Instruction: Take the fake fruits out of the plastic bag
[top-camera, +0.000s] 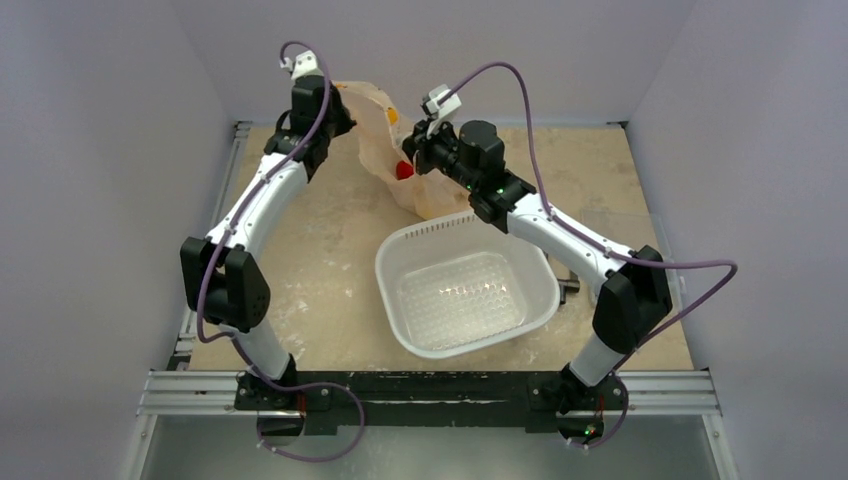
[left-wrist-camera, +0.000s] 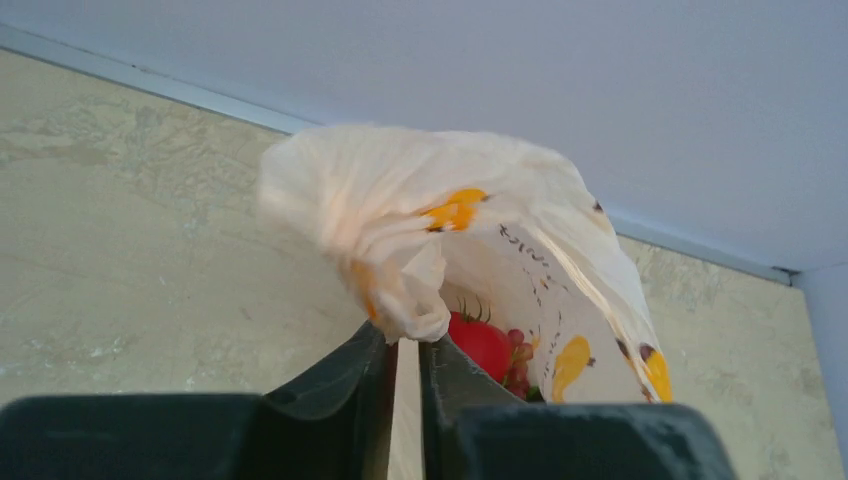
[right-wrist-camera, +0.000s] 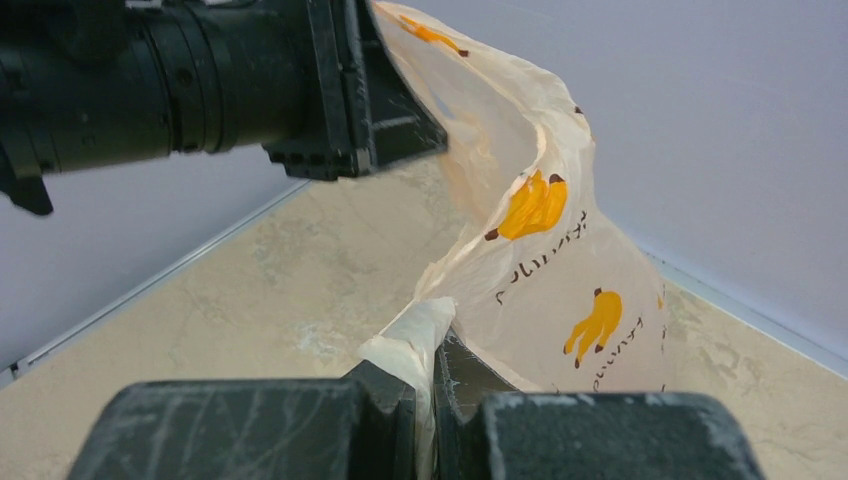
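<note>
The bag (top-camera: 382, 135) hangs stretched between the two grippers at the far middle of the table (top-camera: 300, 265) and hides most of what it holds. In the left wrist view only a red tomato (left-wrist-camera: 482, 343) with a dark stalk and a few reddish grapes (left-wrist-camera: 518, 364) just beside it show in the mouth. From above the tomato is no more than a red spot in the bag's open mouth, and no other fruit can be made out. The bag's lower end shows beside the right wrist, but whether it touches the tabletop cannot be told. The left gripper (left-wrist-camera: 405, 345) is pinched on a bunched fold of the rim, its jaws almost together with plastic between them. The right gripper (right-wrist-camera: 433, 352) is clamped the same way on a twisted wad of the opposite edge. Both arms reach far forward and bend inward toward each other, the left wrist at the bag's upper left and the right one pointing across at its right side. The bag is thin, crinkly, translucent peach film printed with yellow bananas and dark lettering. Near its lower end sits a white basin (top-camera: 398, 262), a rounded square with a perforated floor, on the mottled beige tabletop.
</note>
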